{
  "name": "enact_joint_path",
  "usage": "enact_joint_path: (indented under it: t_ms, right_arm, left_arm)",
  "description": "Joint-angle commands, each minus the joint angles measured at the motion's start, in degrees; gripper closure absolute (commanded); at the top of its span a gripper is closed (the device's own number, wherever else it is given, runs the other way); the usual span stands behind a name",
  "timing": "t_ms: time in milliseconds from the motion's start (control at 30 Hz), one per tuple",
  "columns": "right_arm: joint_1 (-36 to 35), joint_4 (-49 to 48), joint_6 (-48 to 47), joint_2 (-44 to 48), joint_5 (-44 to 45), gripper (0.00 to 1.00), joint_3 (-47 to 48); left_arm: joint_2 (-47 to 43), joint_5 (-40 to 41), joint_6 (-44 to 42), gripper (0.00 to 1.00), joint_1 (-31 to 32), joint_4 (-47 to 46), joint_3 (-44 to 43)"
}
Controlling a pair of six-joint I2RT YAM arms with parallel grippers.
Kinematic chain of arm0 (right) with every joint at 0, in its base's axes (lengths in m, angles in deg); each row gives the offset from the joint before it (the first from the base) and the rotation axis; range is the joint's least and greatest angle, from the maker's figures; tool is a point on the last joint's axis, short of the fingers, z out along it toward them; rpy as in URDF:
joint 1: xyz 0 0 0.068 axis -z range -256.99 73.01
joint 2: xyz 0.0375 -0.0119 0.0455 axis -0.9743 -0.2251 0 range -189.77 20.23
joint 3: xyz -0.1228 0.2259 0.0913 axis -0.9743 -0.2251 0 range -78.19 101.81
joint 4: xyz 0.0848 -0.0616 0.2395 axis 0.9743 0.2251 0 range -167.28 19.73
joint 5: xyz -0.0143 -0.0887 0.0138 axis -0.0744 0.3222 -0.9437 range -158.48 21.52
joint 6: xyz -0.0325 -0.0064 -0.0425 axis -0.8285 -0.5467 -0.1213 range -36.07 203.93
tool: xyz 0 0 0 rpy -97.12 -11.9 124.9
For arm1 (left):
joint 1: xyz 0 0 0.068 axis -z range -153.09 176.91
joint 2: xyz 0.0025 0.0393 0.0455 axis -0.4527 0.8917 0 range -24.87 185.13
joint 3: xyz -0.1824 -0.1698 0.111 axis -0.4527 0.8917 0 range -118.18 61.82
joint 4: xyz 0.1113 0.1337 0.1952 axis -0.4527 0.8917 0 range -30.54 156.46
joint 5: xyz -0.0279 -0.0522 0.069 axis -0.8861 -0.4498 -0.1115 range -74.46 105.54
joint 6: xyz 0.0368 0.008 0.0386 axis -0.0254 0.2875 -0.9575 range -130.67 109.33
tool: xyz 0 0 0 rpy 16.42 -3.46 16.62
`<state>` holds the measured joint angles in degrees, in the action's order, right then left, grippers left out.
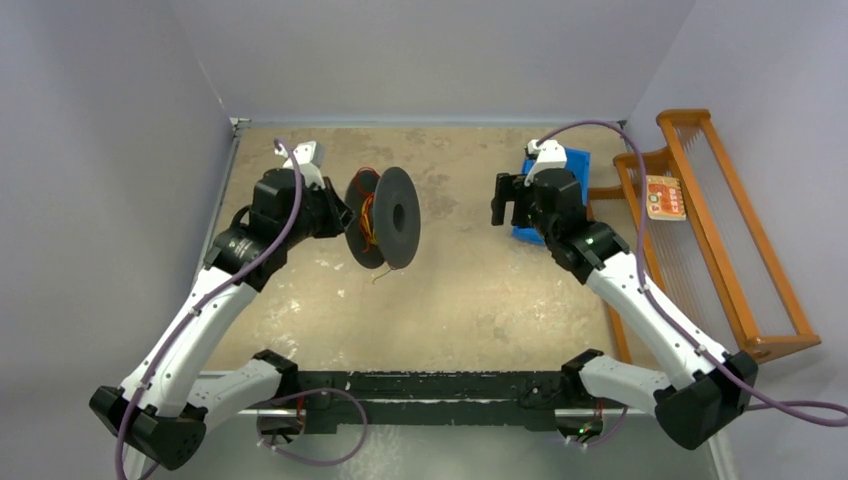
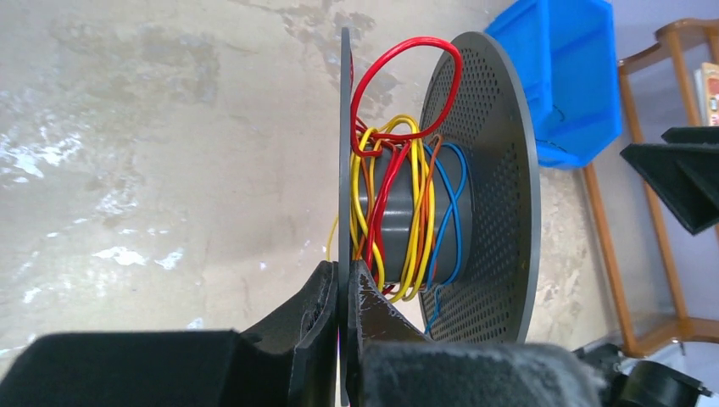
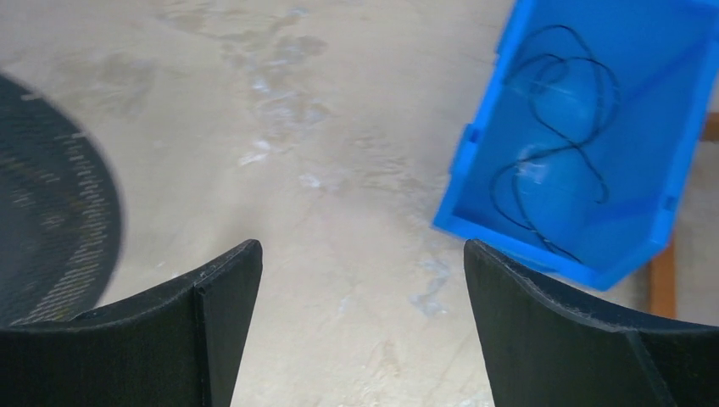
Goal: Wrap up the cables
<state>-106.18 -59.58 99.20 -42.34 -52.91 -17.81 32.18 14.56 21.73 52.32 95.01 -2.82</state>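
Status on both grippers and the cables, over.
Left gripper shut on spool. Right gripper open, empty. Coloured cables loose round spool core; black strand in blue bin. No obstruction seen.

Am counting 1 spool (image 2: 487, 170), 1 blue bin (image 3: 644, 102), 1 wood rack (image 1: 735, 250), 2 arms (left arm (image 1: 200, 310), right arm (image 1: 650, 300)); coloured wires (image 2: 398, 212) showing in 4 colours, + 1 black wire (image 3: 551, 146).

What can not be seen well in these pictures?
Top view: right gripper covers most of the blue plastic bin; its thin black strand is unseen there.
Right wrist view: black perforated spool blurred, cut by left edge.
Left wrist view: left gripper hides the lower part of the thin coloured wires.
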Motion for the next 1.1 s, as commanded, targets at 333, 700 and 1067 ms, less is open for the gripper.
enact_joint_path:
  t_ms: [333,700,1067]
  right_arm:
    - [13.88,-5.72,8.20,-8.44,5.71,0.22,3.04]
    - [20.33,-10.78,7.70,-17.84,6.98,0.43,6.05]
    - [23.73,-13.65,8.80,-29.36,3.70,0.56,11.56]
  left_arm:
    - [8.07,12.11,-8.75,1.00,1.15,2.72,-10.44]
    - [9.49,15.91,-9.39,1.00,1.75,-0.28,-7.69]
    - [7.73,15.83,-10.01,1.00,1.84,-7.24,-2.13]
